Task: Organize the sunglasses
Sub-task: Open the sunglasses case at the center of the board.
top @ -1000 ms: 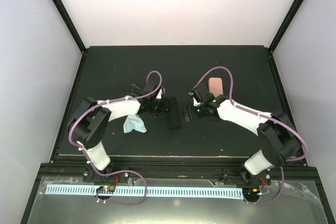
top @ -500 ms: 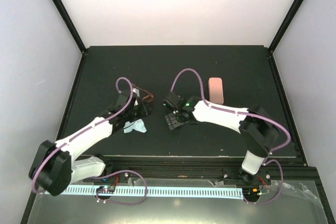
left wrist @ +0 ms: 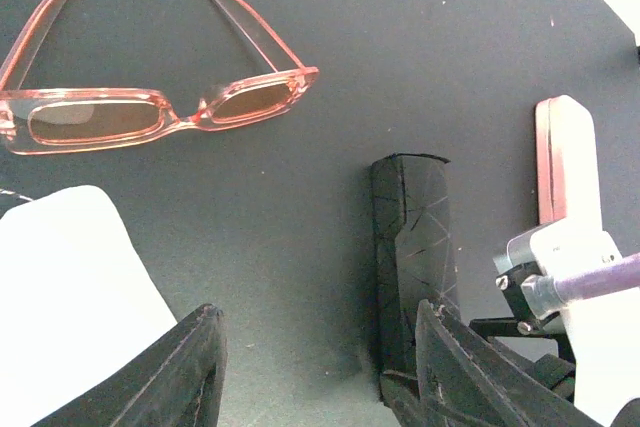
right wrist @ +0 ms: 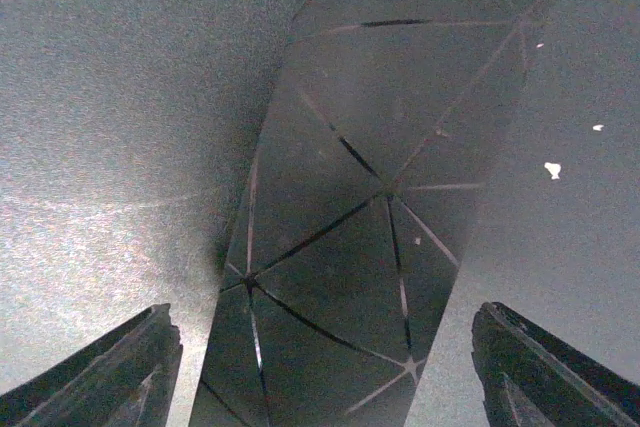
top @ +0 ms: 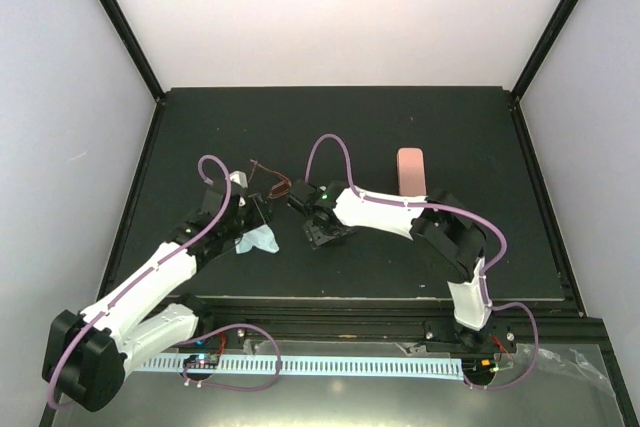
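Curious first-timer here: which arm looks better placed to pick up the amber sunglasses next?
Probably left: the left fingers stand open facing the amber sunglasses, while the right fingers straddle the black case.

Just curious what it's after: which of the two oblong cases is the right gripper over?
The black case, faceted with thin lines, lies between the open fingers of the right gripper; the pink case sits apart, farther back.

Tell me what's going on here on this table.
On a dark table, the right claw hangs open above the black case, one finger on each side, not gripping it. The left claw is open and empty near the amber sunglasses, which lie unfolded on the table. A pink case and a pale cloth lie nearby.
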### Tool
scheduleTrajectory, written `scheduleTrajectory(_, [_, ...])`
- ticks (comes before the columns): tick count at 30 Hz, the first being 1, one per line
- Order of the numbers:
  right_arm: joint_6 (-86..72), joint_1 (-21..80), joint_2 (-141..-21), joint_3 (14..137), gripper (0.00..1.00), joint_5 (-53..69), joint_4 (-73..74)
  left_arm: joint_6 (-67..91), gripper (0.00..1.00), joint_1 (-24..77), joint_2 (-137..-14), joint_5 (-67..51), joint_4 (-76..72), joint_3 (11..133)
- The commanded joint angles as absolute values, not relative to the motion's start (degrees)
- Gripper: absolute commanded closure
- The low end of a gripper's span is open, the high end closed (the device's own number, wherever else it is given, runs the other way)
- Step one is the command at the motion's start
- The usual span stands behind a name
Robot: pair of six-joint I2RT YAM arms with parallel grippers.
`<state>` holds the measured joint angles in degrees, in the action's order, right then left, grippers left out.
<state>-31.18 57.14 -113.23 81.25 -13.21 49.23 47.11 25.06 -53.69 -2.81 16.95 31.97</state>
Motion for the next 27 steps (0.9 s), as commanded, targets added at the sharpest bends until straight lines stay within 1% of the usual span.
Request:
scheduleTrajectory(1, [-33.84,57.3,-114.13,82.88,0.22,-16.18,50.87,45.04,0.47,24.51,-54.27,-3.6,17.63,31.27])
scheduleTrajectory(4, [-34.55,57.3,-113.35,81.65,0.29,-16.44,49.66,44.97,0.47,24.43,-56.2,-5.84,16.38,30.91])
scheduleTrajectory(6, [-34.9,57.26,-112.59,80.74,0.37,-16.67,48.97,45.04,0.47,24.39,-57.48,-7.12,15.48,30.64])
scheduleTrajectory(8, [-34.8,57.22,-111.36,79.74,0.39,-16.81,48.04,45.1,0.47,24.43,-58.38,-8.26,14.46,30.38])
scheduleTrajectory(11, [-33.49,56.84,-108.57,78.0,0.42,-15.06,45.57,45.09,0.47,24.42,-59.44,-9.37,13.2,30.39])
scheduleTrajectory(18, [-30.64,53.04,-103.17,71.46,0.49,-3.84,37.74,43.85,0.42,24.41,-64.19,-16.12,9.18,31.82])
scheduleTrajectory(27, [-30.4,47.03,-98.32,61.54,0.53,12.06,26.19,43.58,0.41,24.43,-78.03,-26.86,-0.44,34.96])
